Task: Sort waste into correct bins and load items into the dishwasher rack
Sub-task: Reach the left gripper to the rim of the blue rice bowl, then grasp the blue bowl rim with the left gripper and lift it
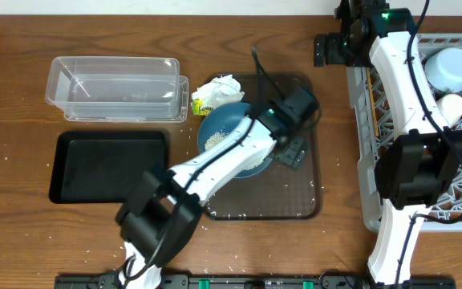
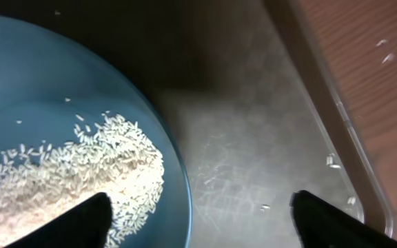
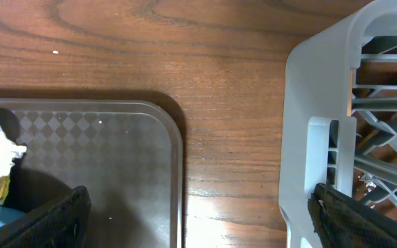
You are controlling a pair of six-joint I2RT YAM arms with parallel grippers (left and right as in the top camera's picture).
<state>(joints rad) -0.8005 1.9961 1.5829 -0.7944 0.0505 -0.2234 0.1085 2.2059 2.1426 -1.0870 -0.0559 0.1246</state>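
The large dark-blue bowl (image 1: pixel 224 128) sits on the brown tray and holds a heap of white rice (image 2: pixel 81 172). My left gripper (image 2: pixel 198 224) is open and straddles the bowl's right rim (image 1: pixel 287 151), one finger over the rice and one over the tray. The crumpled white tissue (image 1: pixel 221 88) with its yellow-green wrapper (image 1: pixel 202 103) lies at the bowl's far edge. My right gripper (image 3: pixel 205 220) is open and empty above the bare table between the tray and the grey rack (image 1: pixel 367 160). The light-blue bowl (image 1: pixel 451 68) and the white cup (image 1: pixel 453 106) are in the rack. The chopsticks are not visible.
The clear tub (image 1: pixel 115 88) stands at the back left, with the black tray (image 1: pixel 111 164) in front of it. The brown tray (image 1: pixel 299 205) has stray grains on it. The rack's corner (image 3: pixel 322 83) is close to my right finger.
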